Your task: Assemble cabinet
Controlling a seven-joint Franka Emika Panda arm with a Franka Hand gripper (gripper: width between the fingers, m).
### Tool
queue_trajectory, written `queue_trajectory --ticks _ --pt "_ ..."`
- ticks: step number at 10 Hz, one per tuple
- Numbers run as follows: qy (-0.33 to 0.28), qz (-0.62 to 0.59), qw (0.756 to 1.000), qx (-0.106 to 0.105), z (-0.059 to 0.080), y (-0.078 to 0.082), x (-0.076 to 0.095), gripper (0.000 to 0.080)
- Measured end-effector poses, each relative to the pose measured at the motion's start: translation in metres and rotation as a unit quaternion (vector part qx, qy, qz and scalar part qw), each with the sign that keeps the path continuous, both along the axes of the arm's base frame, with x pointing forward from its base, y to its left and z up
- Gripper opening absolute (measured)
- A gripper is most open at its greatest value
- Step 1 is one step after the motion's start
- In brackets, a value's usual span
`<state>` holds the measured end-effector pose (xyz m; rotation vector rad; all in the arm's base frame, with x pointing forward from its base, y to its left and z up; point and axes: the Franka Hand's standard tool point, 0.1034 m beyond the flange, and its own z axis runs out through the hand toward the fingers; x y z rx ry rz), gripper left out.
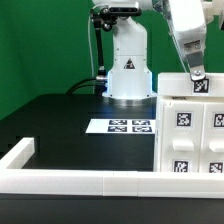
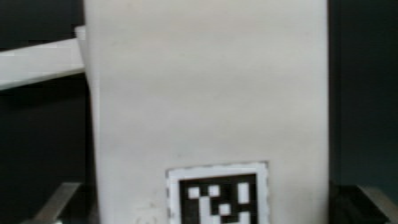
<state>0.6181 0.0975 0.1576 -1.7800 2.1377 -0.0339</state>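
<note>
The cabinet (image 1: 190, 130) is a large white block with several black-and-white tags, standing at the exterior view's right. My gripper (image 1: 197, 72) comes down from above onto its top edge, where a white tagged cabinet block (image 1: 200, 86) sits. In the wrist view this white block (image 2: 205, 100) fills the middle, with its tag (image 2: 217, 195) near my gripper (image 2: 214, 212). A dark finger (image 2: 64, 200) shows on each side of the block, and the jaws stand part open. The block's lower end is hidden.
The robot's white base (image 1: 128, 75) stands at the back centre. The marker board (image 1: 130, 126) lies flat on the black table in front of it. A long low white border rail (image 1: 80, 185) runs along the front and turns up the exterior view's left.
</note>
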Motion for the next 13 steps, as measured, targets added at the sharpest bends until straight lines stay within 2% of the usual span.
queue_trajectory --ticks 1,2,4,7,8,12,13 --pt "0.000 0.003 1.000 -0.001 0.000 0.000 0.000 0.0614" --pt "0.000 0.005 1.000 -0.001 -0.001 0.000 0.000 0.0639" --pt "0.010 0.048 0.999 -0.002 0.003 0.001 -0.003 0.0648" --pt "0.017 0.117 0.993 0.002 0.020 0.012 -0.005 0.0648" --pt "0.010 0.144 0.989 -0.004 0.021 0.012 -0.004 0.0648" --pt "-0.014 0.291 0.956 -0.041 0.019 0.013 -0.008 0.0648" --pt "0.014 0.396 0.916 -0.056 0.024 0.015 -0.012 0.0648"
